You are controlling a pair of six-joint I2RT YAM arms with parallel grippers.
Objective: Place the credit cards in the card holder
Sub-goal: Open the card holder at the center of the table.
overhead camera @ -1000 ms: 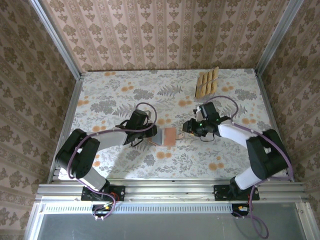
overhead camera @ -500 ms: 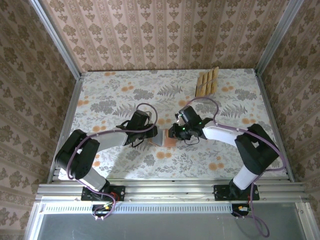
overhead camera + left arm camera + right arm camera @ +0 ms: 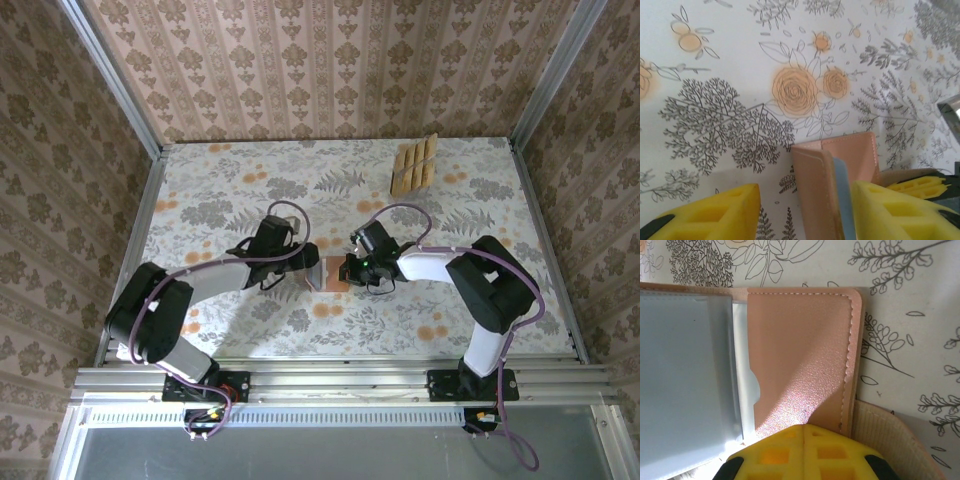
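Note:
The salmon card holder (image 3: 331,275) lies open at the table's middle. In the left wrist view its left flap (image 3: 822,195) stands up between the yellow fingers of my left gripper (image 3: 805,194), which is open; the left finger is clear of the flap. My right gripper (image 3: 804,434) is shut, its tips resting together on the card holder's right inner panel (image 3: 800,355), next to the grey clear pocket (image 3: 685,375). A tan strap sticks out from the card holder's right edge. A slotted wooden rack stands at the back right.
Both arms meet over the middle of the flower-patterned table (image 3: 220,190). Metal rails (image 3: 135,235) and patterned walls close in the table on the left, right and back.
My right gripper moved left onto the card holder and shut. My left gripper opened around the raised flap.

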